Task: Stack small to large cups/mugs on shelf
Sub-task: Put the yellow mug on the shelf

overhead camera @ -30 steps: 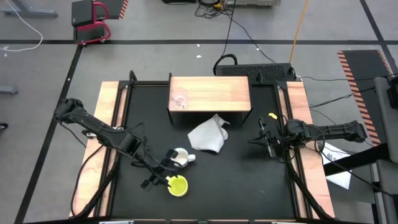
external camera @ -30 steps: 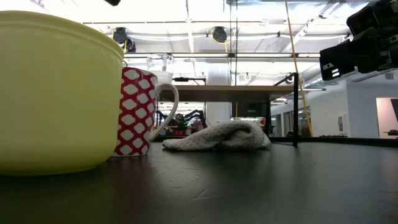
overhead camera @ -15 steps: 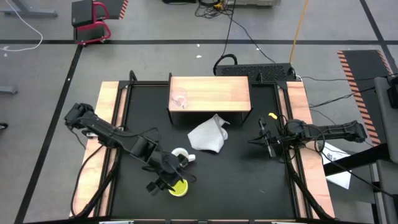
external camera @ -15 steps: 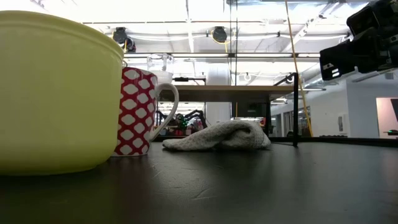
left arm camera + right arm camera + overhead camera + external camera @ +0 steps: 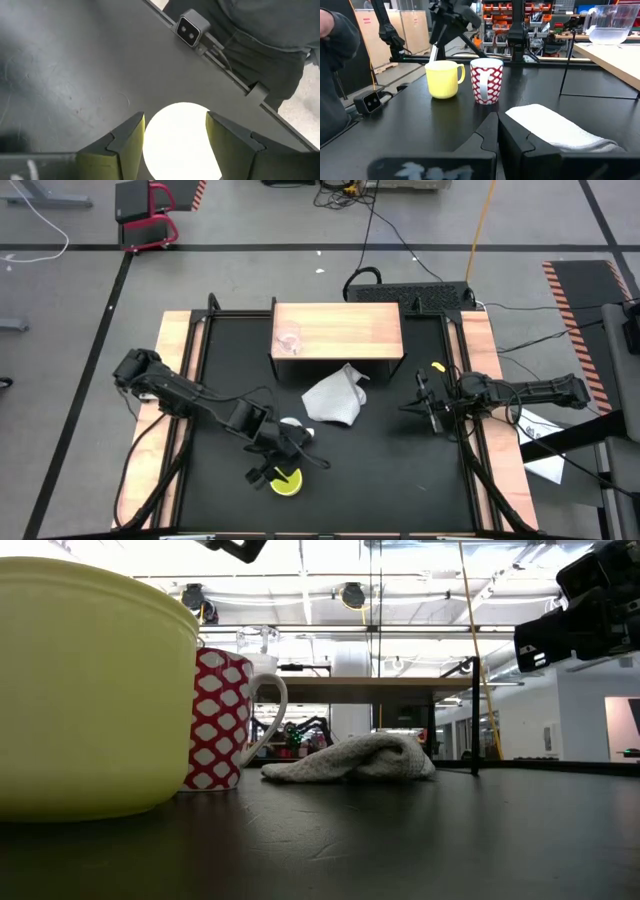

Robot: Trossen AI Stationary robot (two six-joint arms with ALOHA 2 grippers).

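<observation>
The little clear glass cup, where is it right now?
In the high view the glass cup stands on the wooden shelf, near its left end, far from both grippers.

The left arm reaches across the table's near part, its gripper [image 5: 283,471] pointed down with the fingers [image 5: 127,145] spread wide apart. The right arm waits at the right side, its gripper [image 5: 421,407] well above the surface, fingers [image 5: 515,142] pressed together.

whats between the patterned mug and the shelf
The grey-white cloth lies crumpled on the table between the white patterned mug and the shelf; the high view shows it best.
</observation>
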